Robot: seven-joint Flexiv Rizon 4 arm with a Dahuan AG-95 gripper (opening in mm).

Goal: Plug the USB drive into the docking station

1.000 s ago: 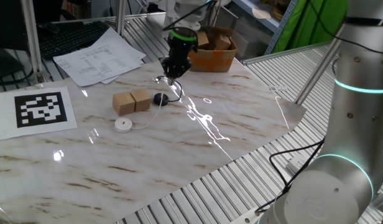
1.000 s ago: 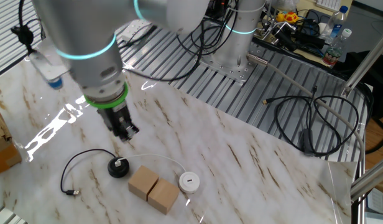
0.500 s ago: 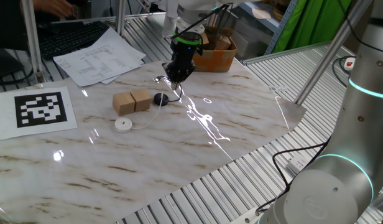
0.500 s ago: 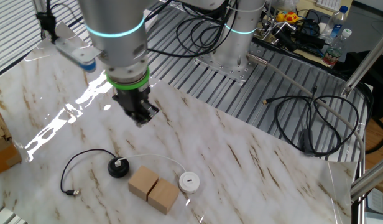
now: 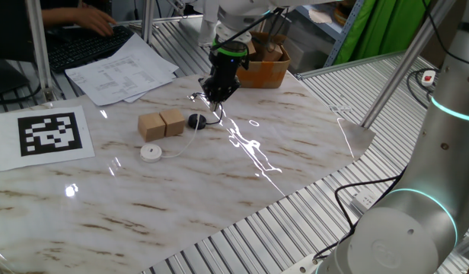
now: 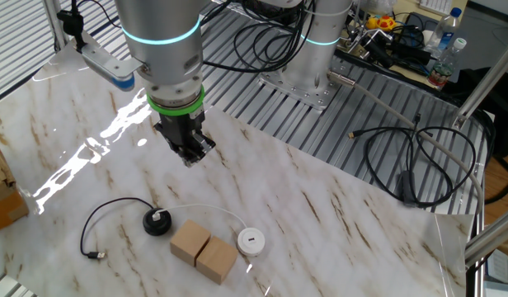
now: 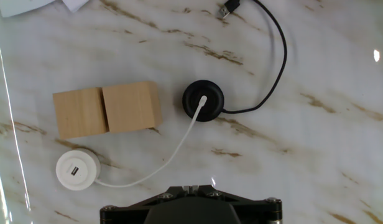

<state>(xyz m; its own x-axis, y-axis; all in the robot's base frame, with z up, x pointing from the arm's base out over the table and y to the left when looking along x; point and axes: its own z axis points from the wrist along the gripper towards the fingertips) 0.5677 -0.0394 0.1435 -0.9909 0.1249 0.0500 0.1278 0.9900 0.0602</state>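
The white plug [image 7: 201, 101] already sits in the black docking station [image 7: 203, 101] on the bench [image 7: 316, 143], right of the wooden blocks [image 7: 107, 110]. Light, rigid; pinch its sides. The hand [image 6: 188, 152] hovers; grip shut, empty.

Black round dock [image 7: 203, 101] flat on marble, white cable plugged in, white puck [image 7: 77, 170] nearby
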